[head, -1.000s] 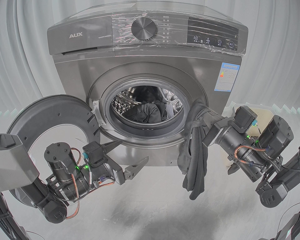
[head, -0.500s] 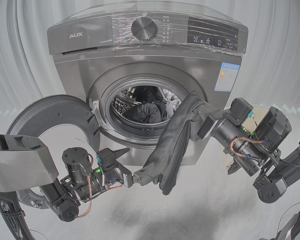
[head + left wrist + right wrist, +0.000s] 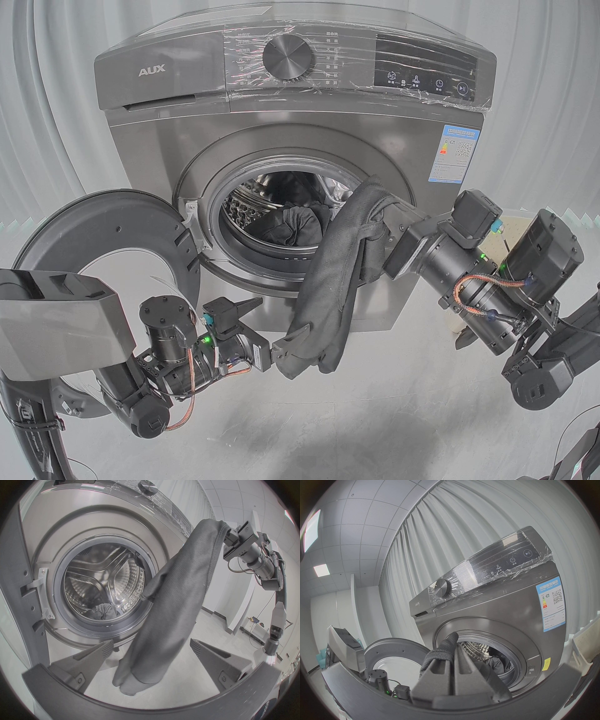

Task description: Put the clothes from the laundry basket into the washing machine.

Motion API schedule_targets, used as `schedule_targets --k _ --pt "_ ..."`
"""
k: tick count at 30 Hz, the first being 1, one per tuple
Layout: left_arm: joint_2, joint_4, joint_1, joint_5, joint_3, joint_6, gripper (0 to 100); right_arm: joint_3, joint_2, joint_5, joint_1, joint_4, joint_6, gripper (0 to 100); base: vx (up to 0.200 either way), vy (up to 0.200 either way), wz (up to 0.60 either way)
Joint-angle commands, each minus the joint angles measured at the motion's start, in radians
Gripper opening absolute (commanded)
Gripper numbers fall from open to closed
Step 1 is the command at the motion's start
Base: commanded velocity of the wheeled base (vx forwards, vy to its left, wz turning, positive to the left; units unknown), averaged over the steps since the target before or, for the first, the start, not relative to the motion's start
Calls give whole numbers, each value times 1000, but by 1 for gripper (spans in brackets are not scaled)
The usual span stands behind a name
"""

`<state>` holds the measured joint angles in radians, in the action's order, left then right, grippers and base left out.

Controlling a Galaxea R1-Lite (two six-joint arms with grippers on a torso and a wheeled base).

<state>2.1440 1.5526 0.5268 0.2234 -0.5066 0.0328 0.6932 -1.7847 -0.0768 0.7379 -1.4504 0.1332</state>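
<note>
The right gripper (image 3: 382,209) has its jaws clenched on a dark garment (image 3: 331,281) before the washing machine (image 3: 175,144). The left gripper (image 3: 150,643) is released (the garment's tail hangs between its jaws).

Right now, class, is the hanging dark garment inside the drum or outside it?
Outside. The garment hangs in front of the drum opening, its top pinched in the right gripper; other dark clothes lie inside.
</note>
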Motion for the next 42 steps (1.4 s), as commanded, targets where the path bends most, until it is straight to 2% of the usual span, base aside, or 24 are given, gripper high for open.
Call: schedule_targets --k 1,10,18,24,33,42 --pt "39 0 -11 -3 -35 1 100 8 -4 0 17 -1 0 0 0 0 0" --pt "96 0 -11 10 -96 1 100 14 -4 0 32 1 0 0 0 0 0" --pt "126 1 4 53 -107 -5 100 14 -9 -1 32 -1 0 0 0 0 0" --pt "135 1 10 67 -112 -7 100 19 -19 -1 32 -1 0 0 0 0 0" --pt "168 1 10 67 -133 -8 100 26 -30 -1 49 -1 0 0 0 0 0" --pt "280 1 -10 50 -283 3 100 22 -21 -1 75 -1 0 0 0 0 0"
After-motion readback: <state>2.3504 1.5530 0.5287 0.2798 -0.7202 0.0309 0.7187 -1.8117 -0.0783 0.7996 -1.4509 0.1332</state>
